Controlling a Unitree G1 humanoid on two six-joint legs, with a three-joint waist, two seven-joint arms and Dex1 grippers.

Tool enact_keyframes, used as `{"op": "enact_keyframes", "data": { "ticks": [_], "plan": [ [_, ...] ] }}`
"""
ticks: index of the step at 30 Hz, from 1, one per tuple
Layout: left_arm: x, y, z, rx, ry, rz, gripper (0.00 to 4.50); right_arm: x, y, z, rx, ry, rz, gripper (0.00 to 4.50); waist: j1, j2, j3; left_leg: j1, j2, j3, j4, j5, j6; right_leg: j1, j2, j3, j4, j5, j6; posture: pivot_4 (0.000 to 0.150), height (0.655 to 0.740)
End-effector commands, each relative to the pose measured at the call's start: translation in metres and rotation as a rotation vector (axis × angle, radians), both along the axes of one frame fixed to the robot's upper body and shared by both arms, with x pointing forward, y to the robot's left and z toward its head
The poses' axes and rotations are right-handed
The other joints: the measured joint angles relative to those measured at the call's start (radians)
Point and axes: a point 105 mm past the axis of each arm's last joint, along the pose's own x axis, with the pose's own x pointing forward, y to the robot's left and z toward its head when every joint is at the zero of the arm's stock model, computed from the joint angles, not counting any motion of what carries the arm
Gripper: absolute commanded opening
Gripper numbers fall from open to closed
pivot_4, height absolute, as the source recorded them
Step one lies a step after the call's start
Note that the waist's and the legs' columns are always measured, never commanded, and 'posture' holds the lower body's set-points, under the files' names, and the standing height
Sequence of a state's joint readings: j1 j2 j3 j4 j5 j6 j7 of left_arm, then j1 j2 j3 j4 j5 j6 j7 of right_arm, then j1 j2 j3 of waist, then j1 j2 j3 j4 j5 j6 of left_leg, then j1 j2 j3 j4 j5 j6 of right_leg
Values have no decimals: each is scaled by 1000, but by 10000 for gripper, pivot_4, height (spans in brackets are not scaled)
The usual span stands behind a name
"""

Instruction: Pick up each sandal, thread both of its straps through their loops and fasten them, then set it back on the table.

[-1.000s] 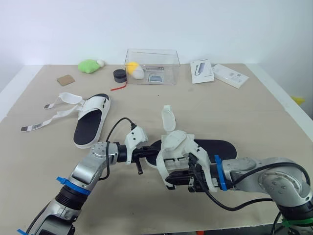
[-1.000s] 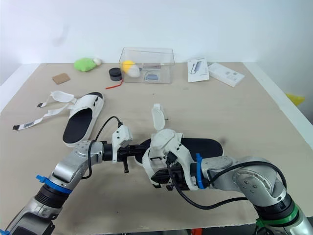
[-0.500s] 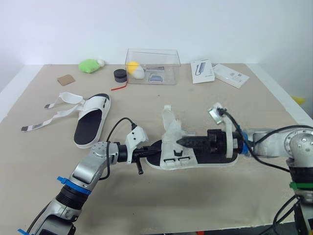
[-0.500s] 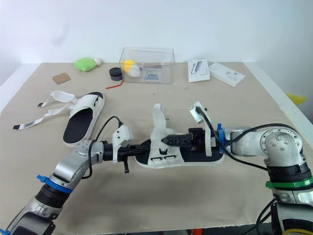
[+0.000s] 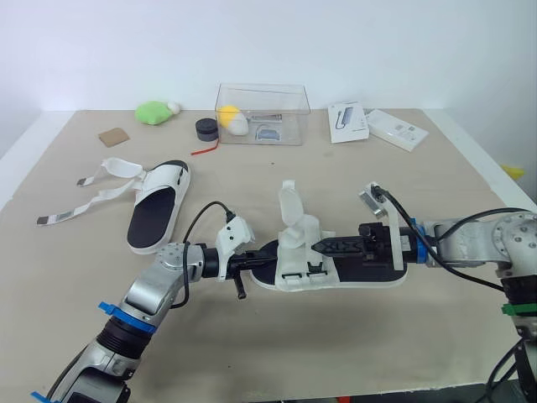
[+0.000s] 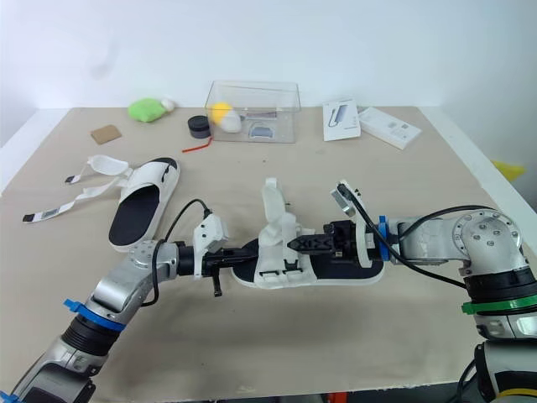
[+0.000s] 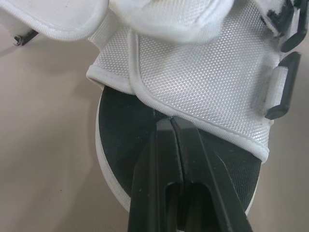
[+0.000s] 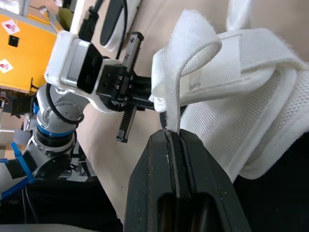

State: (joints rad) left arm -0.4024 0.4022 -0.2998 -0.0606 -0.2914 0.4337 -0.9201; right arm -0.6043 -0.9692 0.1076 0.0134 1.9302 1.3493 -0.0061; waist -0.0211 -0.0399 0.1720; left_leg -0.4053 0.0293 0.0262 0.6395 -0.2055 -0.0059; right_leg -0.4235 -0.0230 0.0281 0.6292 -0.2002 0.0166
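Observation:
The near sandal [image 5: 369,273], white upper over a black footbed, lies flat at mid-table. My left gripper [image 5: 258,259] is at its toe end, shut on the edge of the white upper [image 7: 203,82] where it meets the footbed. My right gripper [image 5: 317,246] reaches in over the heel and is shut on a white strap [image 8: 188,63] that loops back over the upper. Another strap [image 5: 289,204] stands upright behind it. The second sandal [image 5: 155,210] lies to the left, its two straps [image 5: 84,201] loose and spread on the table.
At the back stand a clear box [image 5: 260,113], a green toy [image 5: 153,112], a small black pot [image 5: 205,128], a brown card [image 5: 112,137] and two white packets [image 5: 346,122] [image 5: 394,128]. The table's near edge runs just below the arms.
The right arm swung from in front of the sandal round to its heel side, and the sandal stayed lying flat. The left gripper kept its hold at the toe.

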Motion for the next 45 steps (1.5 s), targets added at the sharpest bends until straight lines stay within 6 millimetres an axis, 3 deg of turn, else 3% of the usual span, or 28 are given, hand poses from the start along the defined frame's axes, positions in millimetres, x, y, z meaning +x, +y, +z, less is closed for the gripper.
{"op": "enact_keyframes", "data": {
  "ticks": [1, 22, 35, 45],
  "plan": [
    [-2, 4, -22, 60, 64, 23, 0, -6, 1, 4, -15, 3, 30, 204, 0, 0, 0, 0, 0, 0, 0, 0, 0, 0, 0, 0, 0, 0, 0, 1500, 7400],
    [-3, 3, -26, 59, 73, 28, 0, -7, -1, 9, -15, 6, 54, 204, 0, 0, 0, -1, 0, 0, 0, -2, 3, 0, 0, 0, -1, -1, 0, 1500, 7400],
    [-3, 2, -27, 54, 76, 31, 0, -16, -2, -1, -108, -12, 79, 204, 1, 0, 0, -1, 0, 0, 0, -2, 3, 0, -1, 0, -2, -1, 1, 1500, 7400],
    [-4, 1, -28, 52, 80, 34, 0, -14, 7, 6, -23, -4, 93, 204, 1, 0, 0, -1, 0, 0, 0, -4, 7, 0, -1, 0, -2, -2, 1, 1500, 7400]
  ]
}}
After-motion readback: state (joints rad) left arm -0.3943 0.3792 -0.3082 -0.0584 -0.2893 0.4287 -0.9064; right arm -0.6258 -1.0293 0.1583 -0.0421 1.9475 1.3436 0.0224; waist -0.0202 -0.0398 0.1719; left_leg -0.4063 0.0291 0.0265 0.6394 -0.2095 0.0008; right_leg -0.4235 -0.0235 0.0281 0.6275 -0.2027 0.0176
